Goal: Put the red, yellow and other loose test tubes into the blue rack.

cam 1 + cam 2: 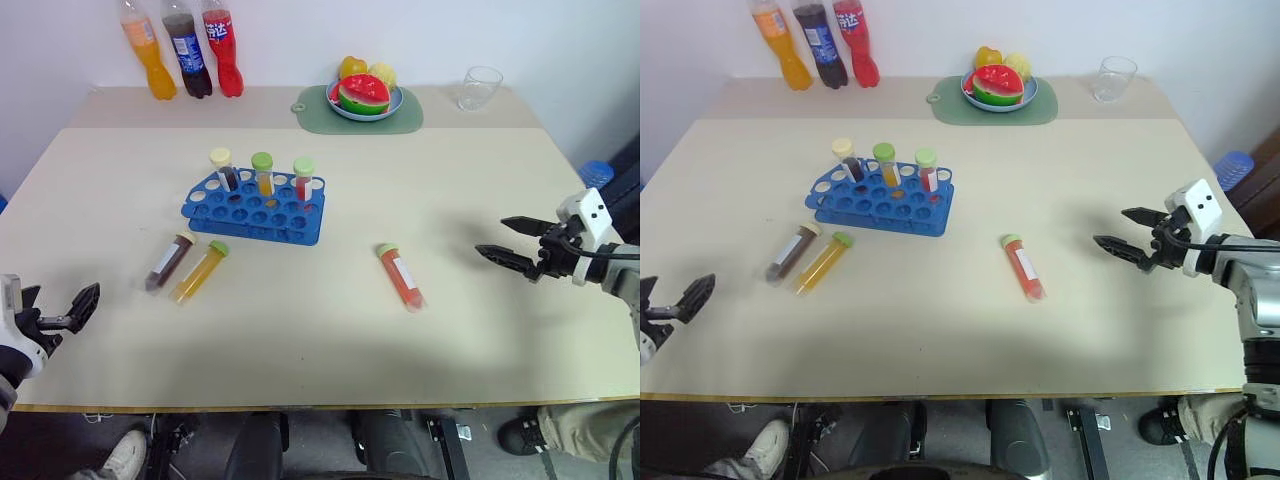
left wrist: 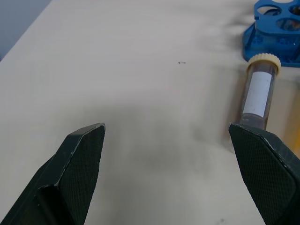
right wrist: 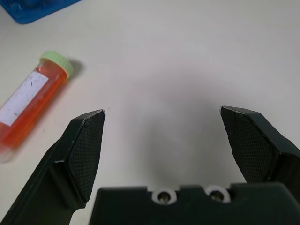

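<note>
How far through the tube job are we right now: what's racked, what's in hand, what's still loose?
Done: three capped tubes stand upright in the blue rack. In hand: nothing; the left pincer and the right pincer are both open and empty. Left: three tubes lie flat on the table: the dark tube and the yellow tube side by side near the rack, and the red tube nearest the right pincer.

Beige table (image 1: pixel 330 300) against white wall (image 1: pixel 440 35)

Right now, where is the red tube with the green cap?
In the head views, the red tube lies flat on the table, right of the blue rack, between the rack and the open right gripper, touching neither.
</note>
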